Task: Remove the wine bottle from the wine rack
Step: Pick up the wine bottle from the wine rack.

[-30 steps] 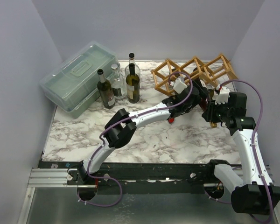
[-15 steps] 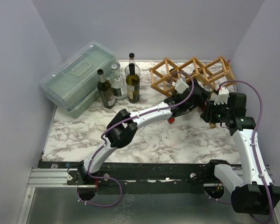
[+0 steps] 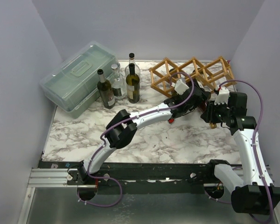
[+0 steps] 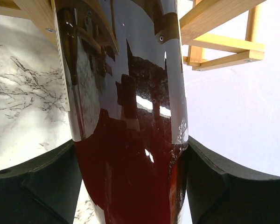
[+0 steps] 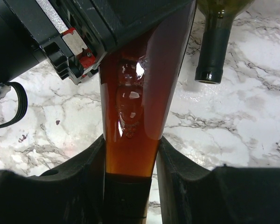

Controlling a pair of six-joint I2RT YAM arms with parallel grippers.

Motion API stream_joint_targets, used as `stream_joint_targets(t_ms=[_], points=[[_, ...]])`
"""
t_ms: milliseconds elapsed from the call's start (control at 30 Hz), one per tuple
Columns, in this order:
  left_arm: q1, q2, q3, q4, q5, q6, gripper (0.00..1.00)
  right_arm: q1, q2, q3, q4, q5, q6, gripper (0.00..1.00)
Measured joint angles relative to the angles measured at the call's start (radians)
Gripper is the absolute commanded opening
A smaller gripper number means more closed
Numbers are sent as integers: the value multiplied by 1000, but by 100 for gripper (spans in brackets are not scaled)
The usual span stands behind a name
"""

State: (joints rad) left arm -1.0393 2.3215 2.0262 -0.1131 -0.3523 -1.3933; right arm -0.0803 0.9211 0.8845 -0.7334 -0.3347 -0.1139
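**Wine bottle held at body and neck, part-way in the wine rack**

The dark red-brown bottle lies lengthwise at the front of the light wooden lattice. Its far end passes between the slats and its neck points toward the near edge of the table. The left gripper is clamped on the body, one black pad pressed against each flank. The right gripper is closed tight on the amber neck. A second bottle, dark green with an open mouth, lies just beside the neck; its body is cut off in the right wrist view, so which cell holds it cannot be told. At the far left stands a translucent green-grey box with its lid shut and its contents not discernible. A group of upright bottles stands just beside the box. All of this rests on a white tabletop veined in grey like marble. Plain pale walls enclose the table at the back and on both sides.
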Motion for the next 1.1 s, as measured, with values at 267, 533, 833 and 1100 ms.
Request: stream_joint_targets(t_ms=[267, 533, 833, 1100], points=[[-3, -55, -77, 32, -14, 6, 22, 2, -1, 31, -45, -32, -1, 0], [-8, -85, -114, 36, -16, 2, 22, 3, -5, 48, -77, -49, -1, 0], [-20, -111, -151, 46, -14, -18, 19, 3, -34, 60, -126, -48, 2, 0], [-37, -148, -202, 62, -13, -32, 18, 3, -84, 59, -175, -48, 7, 0]])
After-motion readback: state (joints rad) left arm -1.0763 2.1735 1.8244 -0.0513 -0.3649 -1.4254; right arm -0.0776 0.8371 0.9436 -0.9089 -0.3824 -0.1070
